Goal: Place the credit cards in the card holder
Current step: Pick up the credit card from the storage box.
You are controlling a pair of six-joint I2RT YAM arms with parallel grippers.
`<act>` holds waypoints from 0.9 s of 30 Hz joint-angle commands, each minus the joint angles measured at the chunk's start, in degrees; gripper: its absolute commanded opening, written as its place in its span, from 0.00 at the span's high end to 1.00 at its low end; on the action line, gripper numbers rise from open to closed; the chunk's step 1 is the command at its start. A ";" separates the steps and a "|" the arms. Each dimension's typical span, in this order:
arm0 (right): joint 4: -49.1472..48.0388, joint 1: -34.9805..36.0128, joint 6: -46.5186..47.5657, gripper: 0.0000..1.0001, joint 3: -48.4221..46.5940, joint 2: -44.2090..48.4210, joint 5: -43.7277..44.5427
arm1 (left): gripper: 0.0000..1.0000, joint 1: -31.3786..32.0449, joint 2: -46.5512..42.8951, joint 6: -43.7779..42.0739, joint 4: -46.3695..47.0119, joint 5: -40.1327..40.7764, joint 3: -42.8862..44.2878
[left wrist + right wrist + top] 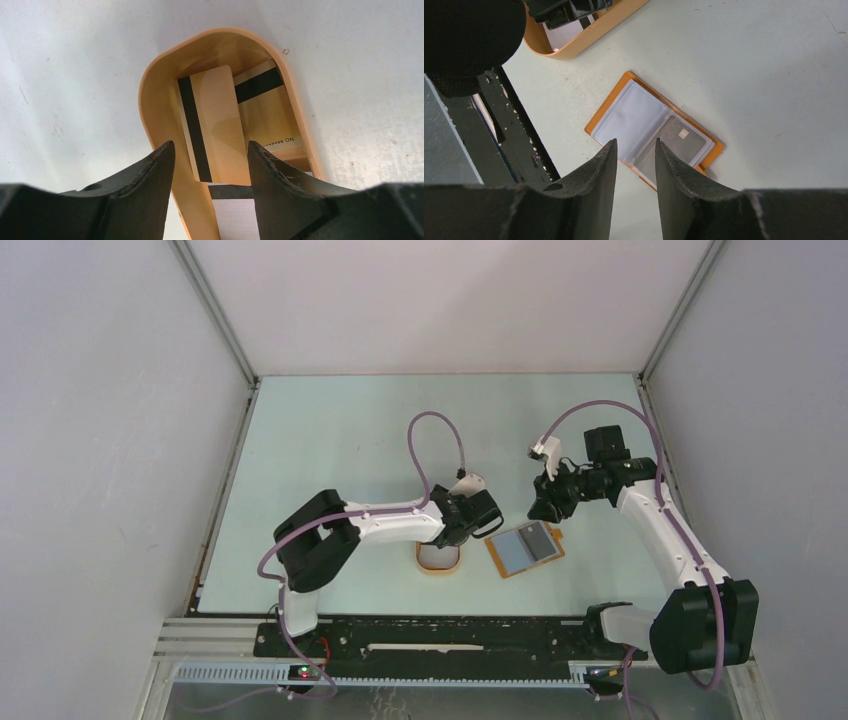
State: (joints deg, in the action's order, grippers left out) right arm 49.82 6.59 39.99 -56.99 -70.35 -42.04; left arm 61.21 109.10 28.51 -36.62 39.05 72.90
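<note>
Cards (215, 120) overlap in tray (150, 100); left claw (211, 145) astride top one, grip unclear, may drag both; right claw (635, 142) narrow, empty.

- The letters "NO" can be read on a pale strip (292, 141) along the near edge of a credit card (270, 117). The card lies in the orange tray (155, 105), just beyond the left gripper (210, 150) and to its right.
- A row of small characters is printed on the same strip beside "NO", on the side nearer the left gripper. They are too small to be made out.
- A small pale square mark (683, 133) is seen on a grey credit card (689, 147) in the open card holder (610, 106). It lies just beyond the right gripper (635, 145) and to its right, and any lettering on it is too small to be told.
</note>
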 commanded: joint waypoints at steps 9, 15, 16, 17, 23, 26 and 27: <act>0.19 -0.71 0.84 0.58 0.06 -0.31 -1.29 | 0.48 0.05 -1.53 1.60 -3.28 6.82 3.39; 0.27 -0.79 0.88 0.58 0.04 -0.41 -1.34 | 0.48 0.05 -1.83 2.26 -4.16 8.26 3.13; 0.32 -0.79 0.88 0.58 0.05 -0.41 -1.29 | 0.48 0.05 -1.94 2.40 -4.30 8.43 3.05; 0.30 -0.79 0.88 0.58 0.04 -0.41 -1.37 | 0.49 0.05 -1.96 2.55 -4.47 8.60 2.96; 0.40 -0.79 0.93 0.58 0.04 -0.75 -1.24 | 0.55 0.05 -2.32 3.31 -5.26 9.25 2.58; 0.39 -0.79 0.91 0.58 0.07 -0.76 -1.29 | 0.56 0.05 -2.57 3.63 -5.40 9.38 2.37; 0.40 -0.86 0.90 0.58 0.06 -0.76 -1.29 | 0.56 0.05 -2.60 3.75 -5.44 9.38 2.27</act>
State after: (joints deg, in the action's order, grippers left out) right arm 50.00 6.04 40.16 -56.99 -71.05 -42.50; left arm 61.23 109.08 30.20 -41.06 45.39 73.69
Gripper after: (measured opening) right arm 0.421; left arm 0.448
